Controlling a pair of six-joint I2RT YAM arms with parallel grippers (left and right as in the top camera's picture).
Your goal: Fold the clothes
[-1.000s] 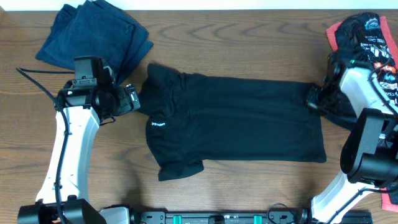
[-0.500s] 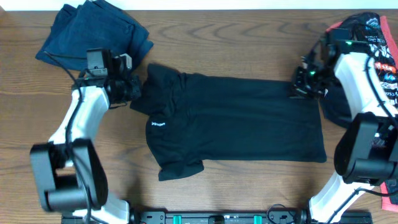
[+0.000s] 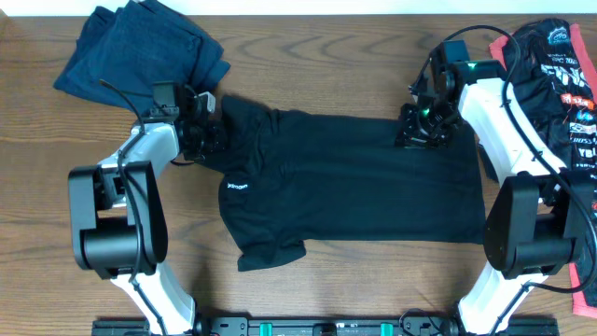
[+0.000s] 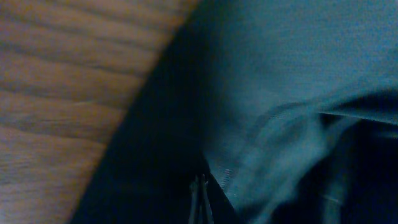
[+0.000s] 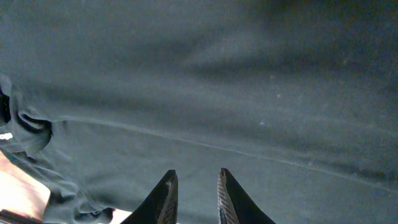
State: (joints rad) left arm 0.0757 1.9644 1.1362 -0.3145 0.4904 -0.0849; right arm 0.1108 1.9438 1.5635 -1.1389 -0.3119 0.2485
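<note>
The black collared shirt [image 3: 354, 177] lies spread flat in the middle of the worktop [image 3: 354, 289], collar toward the left arm [image 3: 154, 154]. The left fingers [image 4: 198, 198] are pressed fully together at the shirt's far sleeve edge, apparently pinching a fold of cloth. The right fingers [image 5: 165, 196] stand only narrowly apart, with nothing between them, over the far edge of the shirt's body.

The likeliest trouble is an uneven lift. If the left side pulls while the right has no hold, the shirt will skew and bunch instead of folding along a straight line. The left pinch may also catch only a thin top layer and slip free. With so small a gap, the right fingers could slide over the fabric without gathering any.

A second earlier the left fingers were wide and sat beside the collar; they have since moved to the far sleeve and closed. The right arm [image 3: 485, 103] has come in from the hem corner along the far edge. The dark blue garments [image 3: 140, 47] and the black-and-pink pile [image 3: 560, 65] have not moved.
</note>
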